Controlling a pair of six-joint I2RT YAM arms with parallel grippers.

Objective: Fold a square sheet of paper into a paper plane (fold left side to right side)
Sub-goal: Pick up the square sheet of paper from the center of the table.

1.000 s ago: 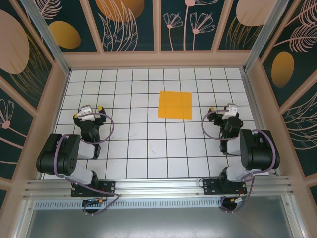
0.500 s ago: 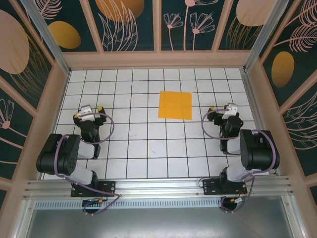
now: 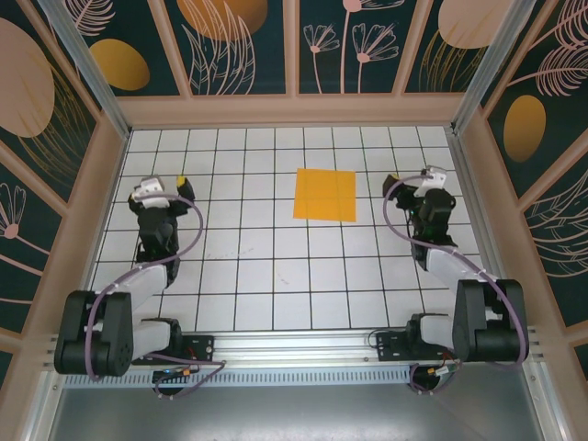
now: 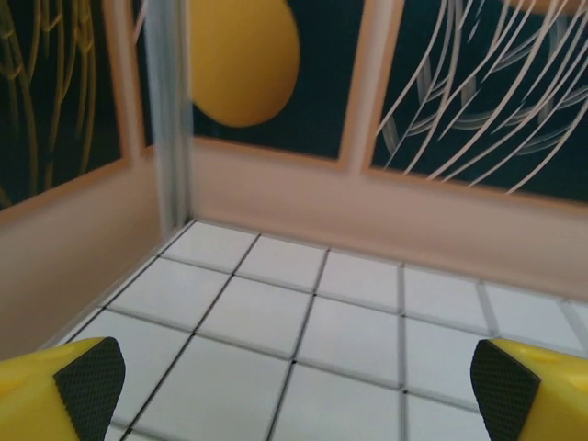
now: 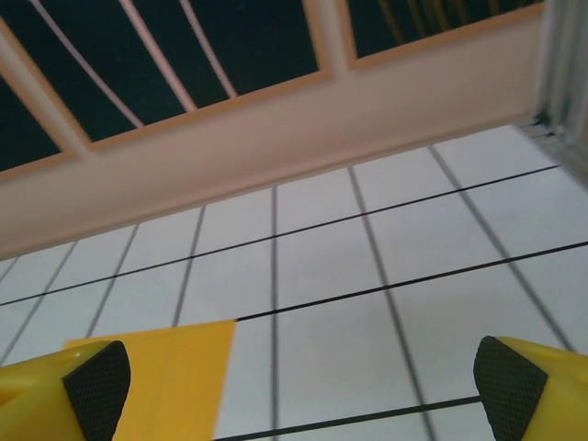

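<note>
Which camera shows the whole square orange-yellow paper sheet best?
The top external view: the flat square sheet of orange-yellow paper lies there whole, with all four edges visible on the white gridded table. The right wrist view catches just the far part of it, low on the left.

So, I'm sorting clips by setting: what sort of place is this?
Likely a purpose-built robot test cell: a white gridded table boxed in by patterned wall panels, left arm and right arm bolted at its edge.
</note>
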